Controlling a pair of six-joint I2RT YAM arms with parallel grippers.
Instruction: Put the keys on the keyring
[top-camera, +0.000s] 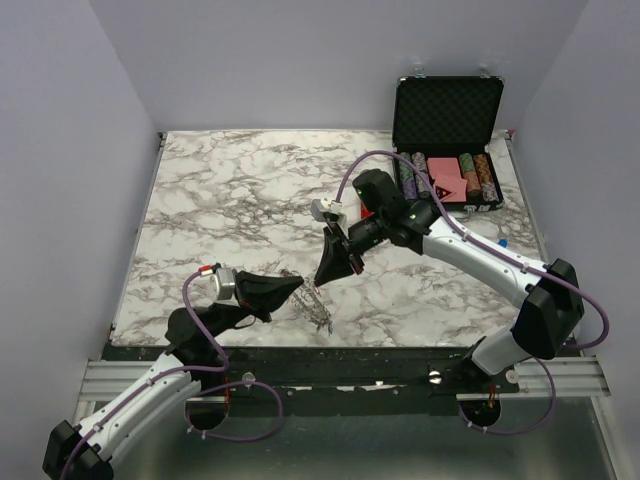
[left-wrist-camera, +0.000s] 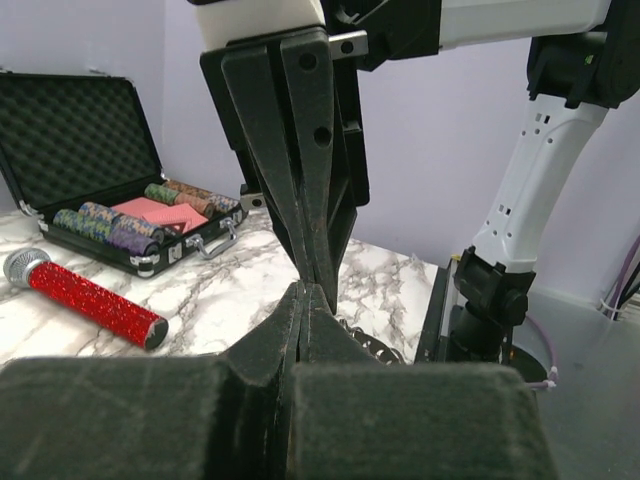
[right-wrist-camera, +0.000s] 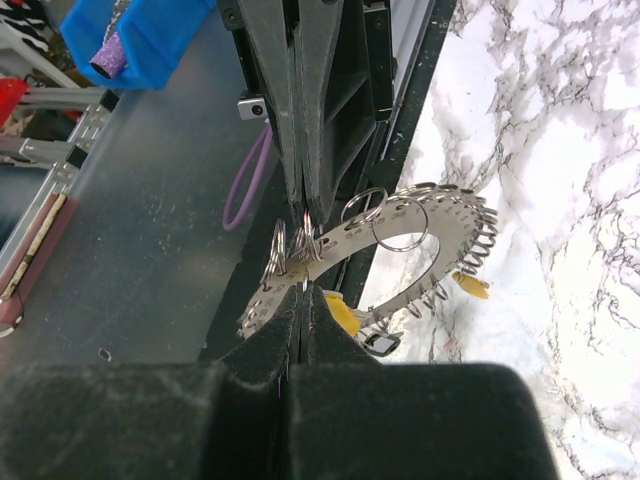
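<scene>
Gripping keyring (right-wrist-camera: 455, 212) w/ L gripper (right-wrist-camera: 303, 213) & R gripper (right-wrist-camera: 303, 296), jaws shut.

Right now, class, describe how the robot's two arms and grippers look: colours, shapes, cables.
Both the left arm and right arm have white links with black joints, and purple cables looping alongside. The left gripper and right gripper are black, with long tapering fingers.

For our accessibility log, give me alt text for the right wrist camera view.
A silver keyring with small loops and yellow-headed keys is pinched between the shut right fingers, below, and left fingers, above, over the marble table edge.
</scene>
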